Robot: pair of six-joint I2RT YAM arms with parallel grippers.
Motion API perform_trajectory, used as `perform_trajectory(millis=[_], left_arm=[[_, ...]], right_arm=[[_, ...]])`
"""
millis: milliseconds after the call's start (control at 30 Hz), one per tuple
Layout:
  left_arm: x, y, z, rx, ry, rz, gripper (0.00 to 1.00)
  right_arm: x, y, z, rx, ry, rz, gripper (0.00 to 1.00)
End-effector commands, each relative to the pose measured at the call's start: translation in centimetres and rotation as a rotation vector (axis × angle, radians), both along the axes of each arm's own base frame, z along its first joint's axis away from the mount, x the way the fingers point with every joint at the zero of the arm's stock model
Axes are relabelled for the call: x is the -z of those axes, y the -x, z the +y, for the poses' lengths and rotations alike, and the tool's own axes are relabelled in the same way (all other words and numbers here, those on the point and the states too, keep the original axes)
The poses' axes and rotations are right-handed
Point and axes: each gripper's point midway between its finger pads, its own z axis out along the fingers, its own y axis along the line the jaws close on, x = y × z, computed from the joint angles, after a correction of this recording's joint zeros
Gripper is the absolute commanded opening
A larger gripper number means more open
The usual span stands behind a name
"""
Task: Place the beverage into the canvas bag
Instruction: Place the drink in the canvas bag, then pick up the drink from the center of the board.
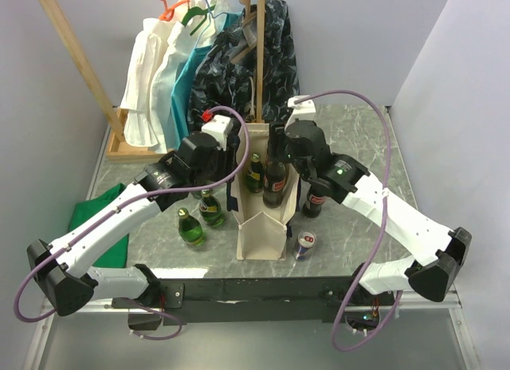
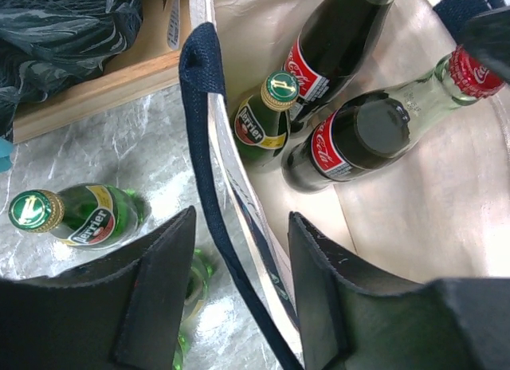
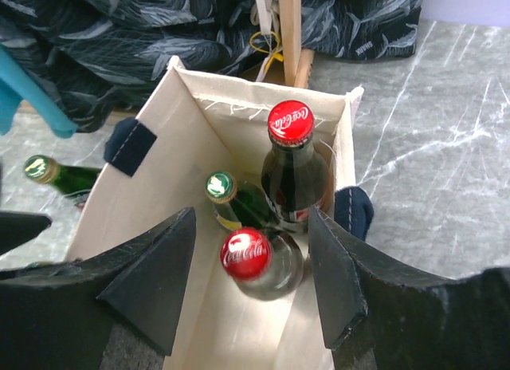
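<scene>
Grey surface (image 3: 446,147): a can (image 1: 305,244) and green bottles (image 1: 190,226) are waiting nearest me. Behind them the canvas bag (image 1: 263,238) is standing upright, holding three bottles. The left claw (image 2: 241,226) is hanging spread astride its wall. The right claw (image 3: 251,218) is hovering spread over a cola bottle (image 3: 247,254). I am planning a move back to the right.

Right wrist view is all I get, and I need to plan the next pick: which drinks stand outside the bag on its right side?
Observer: A Coke bottle stands upright just right of the bag.
Operator: Anything else on that side?
Observer: A can, by the bag's near right corner.
Operator: Where is the left hand?
Observer: The left hand straddles the bag's left wall, fingers apart, one inside and one outside.
</scene>
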Motion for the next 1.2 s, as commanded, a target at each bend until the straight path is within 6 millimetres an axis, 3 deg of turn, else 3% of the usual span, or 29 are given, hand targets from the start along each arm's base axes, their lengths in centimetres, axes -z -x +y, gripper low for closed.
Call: perform_trajectory(millis=[0, 267, 533, 867, 1167], left_arm=[[-2.7, 0.2, 0.4, -0.019, 0.073, -0.056, 0.57], [-3.2, -0.7, 2.1, -0.138, 0.053, -0.071, 0.60], [-2.5, -0.5, 5.6, -0.306, -0.001, -0.052, 0.66], [1.5, 1.6, 7.5, -0.366, -0.036, 0.058, 0.69], [5.2, 2.5, 6.8, -0.339, -0.050, 0.151, 0.69]], right_arm=[[-4.2, 1.6, -0.8, -0.022, -0.067, -0.029, 0.66], [-3.0, 3.9, -2.4, -0.024, -0.038, 0.058, 0.66], [0.1, 6.1, -4.0, -0.018, -0.018, 0.149, 0.66], [4.3, 7.7, -4.3, -0.028, 0.009, 0.271, 0.66], [5.9, 8.5, -3.8, -0.048, 0.005, 0.322, 0.63]])
